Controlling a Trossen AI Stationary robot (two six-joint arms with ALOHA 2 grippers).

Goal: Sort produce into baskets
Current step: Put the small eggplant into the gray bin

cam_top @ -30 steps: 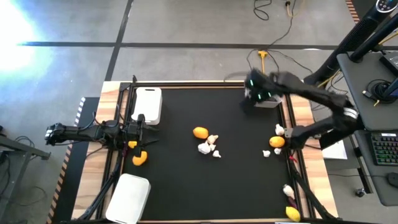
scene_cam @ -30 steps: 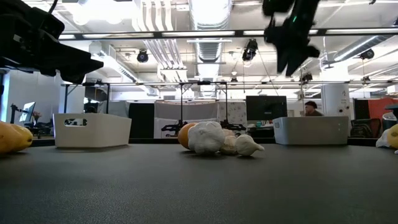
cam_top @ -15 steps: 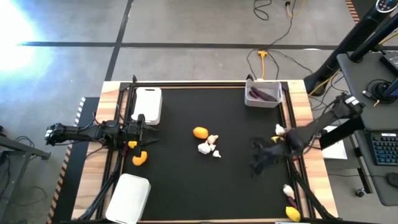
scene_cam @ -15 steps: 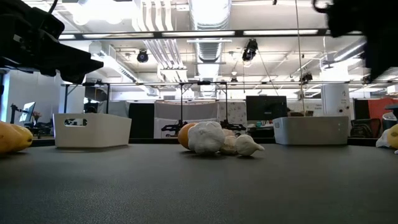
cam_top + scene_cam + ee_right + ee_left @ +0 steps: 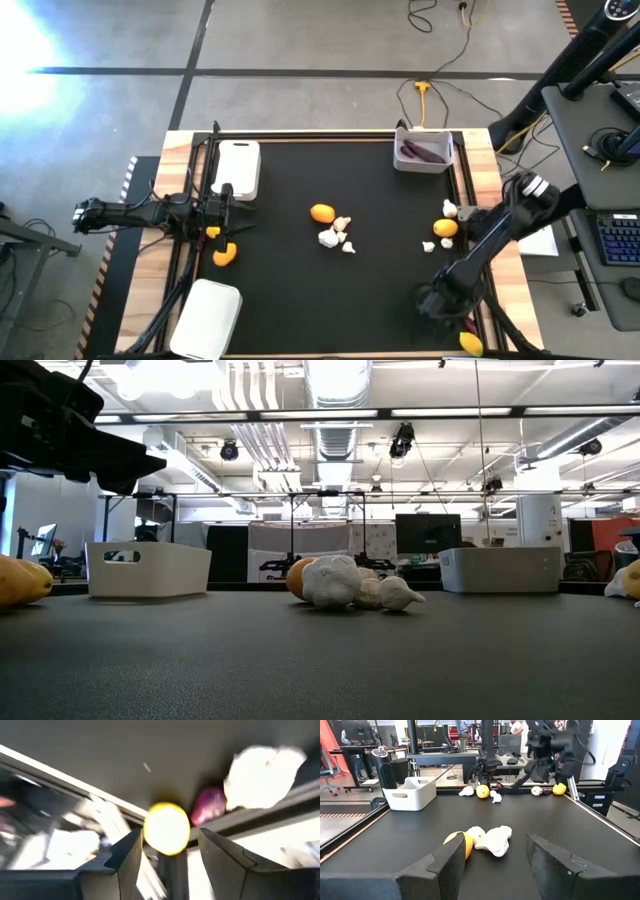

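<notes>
Three baskets ring the table [image 5: 280,300]: one far left [image 5: 238,168], one far right [image 5: 424,150] holding produce [image 5: 422,152], one near left [image 5: 208,316]. A fruit [image 5: 322,213] and lumpy pieces [image 5: 335,235] lie mid-table. More pieces [image 5: 444,228] sit right. The right gripper [image 5: 437,300] hangs near right, seemingly over the corner fruit [image 5: 470,344].

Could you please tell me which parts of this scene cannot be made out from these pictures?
- High view: the right claw is a dark blur; its fingers cannot be told apart.
- High view: the whitish piece near the round yellow fruit is covered by the right arm.
- Right wrist view: the dark purple piece is blurred, its shape unclear.
- Low view: the walls of the white rectangular plastic basket hide its contents.
</notes>
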